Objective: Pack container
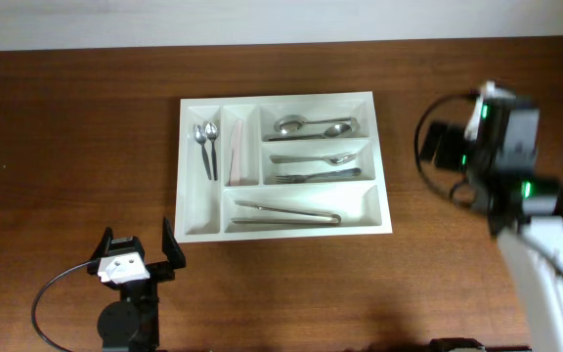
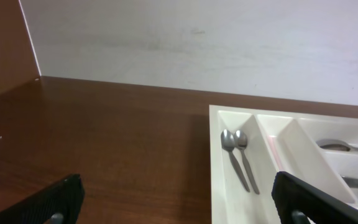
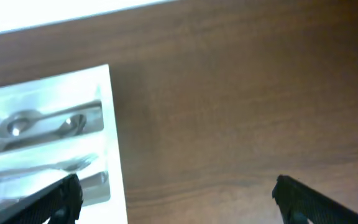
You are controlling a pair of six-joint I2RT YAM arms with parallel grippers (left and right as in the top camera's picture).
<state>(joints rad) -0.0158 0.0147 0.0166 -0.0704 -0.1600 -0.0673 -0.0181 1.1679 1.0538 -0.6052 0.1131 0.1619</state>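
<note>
The left gripper (image 2: pixel 185 208) and right gripper (image 3: pixel 179 208) both gaped wide and empty above open table (image 1: pixel 66 147). The white five-compartment cutlery tray (image 1: pixel 195 210) lay ahead-right of the left gripper, and its edge was leftward of the right.

The container (image 1: pixel 199 210) is plain white against a dark brown bench (image 1: pixel 66 147) with streaky wood grain. The spoons (image 1: pixel 314 127) gleam silver, one slim piece (image 1: pixel 235 154) looks pale pink, and green lights (image 1: pixel 528 189) glow on the black right arm (image 1: pixel 511 132).
</note>
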